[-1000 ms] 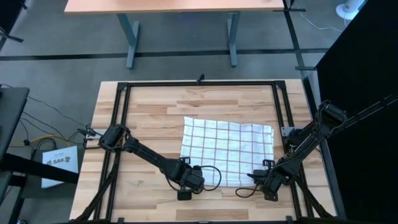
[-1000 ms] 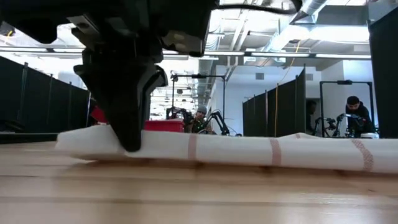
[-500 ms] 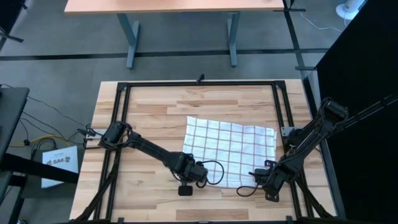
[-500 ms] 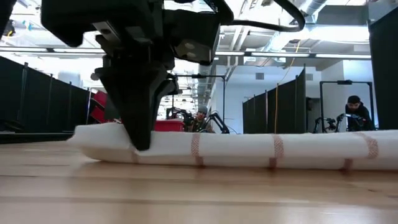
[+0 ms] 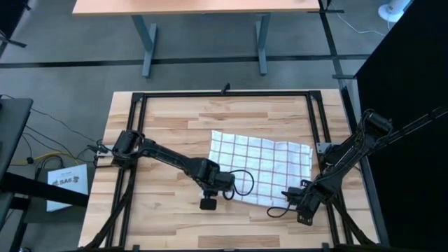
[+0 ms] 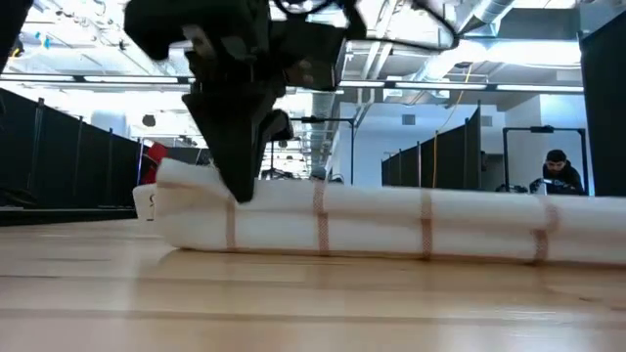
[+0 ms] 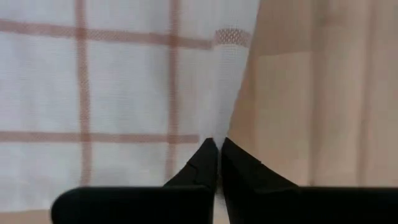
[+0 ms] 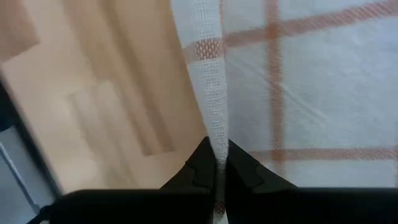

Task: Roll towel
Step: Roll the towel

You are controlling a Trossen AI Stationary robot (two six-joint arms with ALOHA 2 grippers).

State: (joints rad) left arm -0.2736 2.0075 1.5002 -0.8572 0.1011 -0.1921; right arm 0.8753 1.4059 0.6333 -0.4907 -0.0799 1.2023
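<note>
Between both pinching grippers, left (image 5: 218,183) and right (image 5: 302,198), the towel (image 5: 262,165).

in the low view the thin white grid-lined cloth towel (image 6: 391,220) runs off the picture's right edge, its far end unseen. the dark left gripper (image 6: 238,191) covers part of its rolled front near the end.

Towel (image 5: 262,166) lies on the bench (image 5: 168,119), right of frame centre in the high view. Left gripper (image 5: 222,190) sits at the towel's lower-left corner, jaws closed on the edge. Right gripper (image 5: 292,197) sits at the lower-right corner, jaws closed on that edge. Low view: person (image 6: 558,174) at far right, behind the bench.
</note>
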